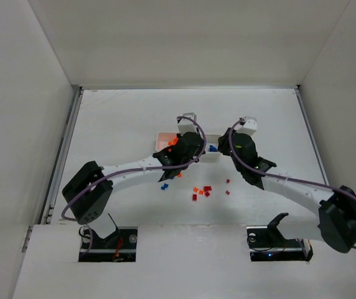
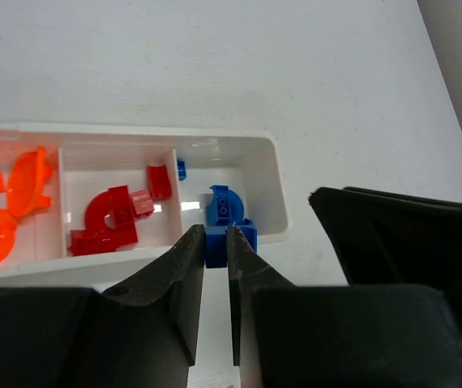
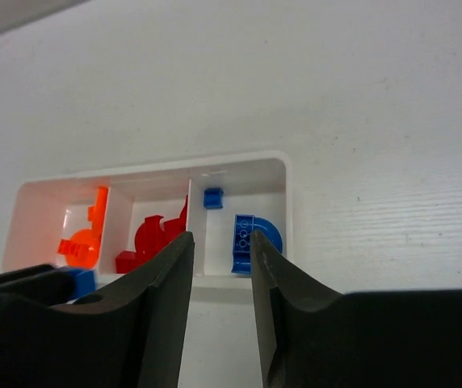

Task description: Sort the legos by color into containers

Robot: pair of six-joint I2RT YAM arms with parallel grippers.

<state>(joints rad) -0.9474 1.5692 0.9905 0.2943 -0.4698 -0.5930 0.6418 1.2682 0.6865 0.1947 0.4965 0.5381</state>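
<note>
The white tray [image 2: 271, 153] has three compartments. Orange legos [image 2: 5, 218] lie in the left one, red legos [image 2: 110, 218] in the middle, and a blue arch [image 2: 227, 204] with a small blue brick [image 2: 181, 169] in the right. My left gripper [image 2: 215, 236] is shut on a blue brick [image 2: 215, 246], holding it just over the near wall of the blue compartment. My right gripper [image 3: 221, 242] is open and empty, hovering at the near wall of the same compartment, above the blue arch [image 3: 255, 238]. From above, the left gripper [image 1: 193, 148] and right gripper [image 1: 228, 146] meet at the tray [image 1: 213, 156].
Loose legos lie on the table in front of the tray: a blue one [image 1: 163, 186], orange ones [image 1: 196, 190], and red ones [image 1: 207, 189] with single reds [image 1: 228, 181] further right. White walls enclose the table on three sides.
</note>
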